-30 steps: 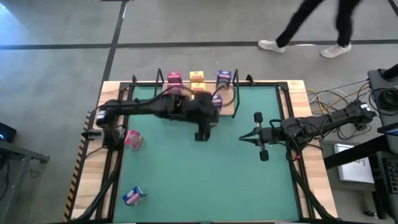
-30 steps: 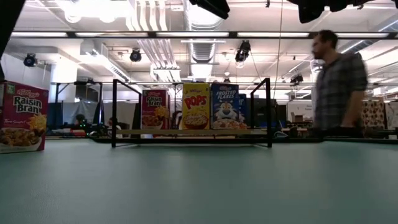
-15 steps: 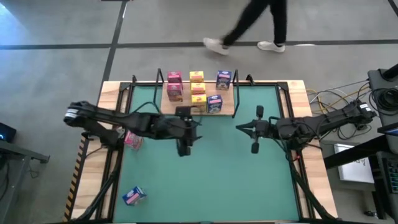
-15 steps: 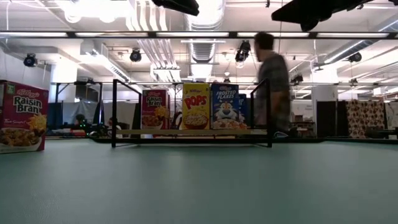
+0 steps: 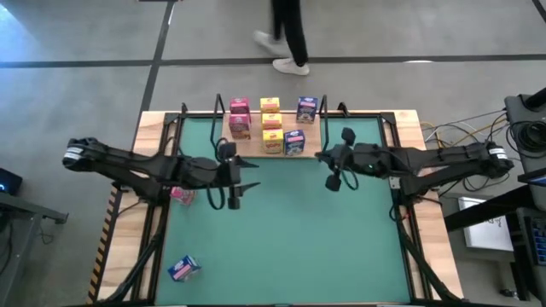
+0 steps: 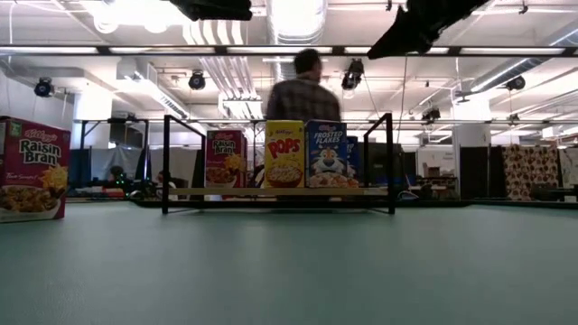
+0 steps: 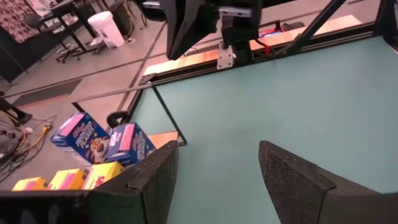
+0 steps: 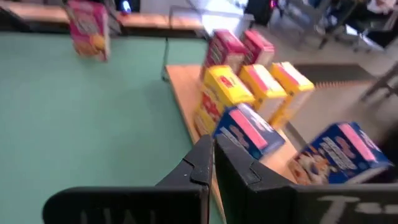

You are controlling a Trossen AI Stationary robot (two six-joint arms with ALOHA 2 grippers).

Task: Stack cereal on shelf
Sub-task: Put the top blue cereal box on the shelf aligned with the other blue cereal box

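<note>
The shelf (image 5: 271,141) runs left-right with boxes upright; left gripper (image 5: 241,175) open and empty, right gripper (image 5: 322,157) closed.

left arm (image 5: 145,166): dark, slim jointed links, a pale band at the end farthest from the shelf (image 5: 271,136)
right arm (image 5: 431,160): dark, jointed links, a pale band near its far joint
left gripper (image 7: 214,168): two broad, flat matt black fingers (image 7: 292,174) with angular tips
right gripper (image 8: 213,163): two black fingers with thin edges, white lettering on the body below
cables: thin dark leads along both arms
</note>
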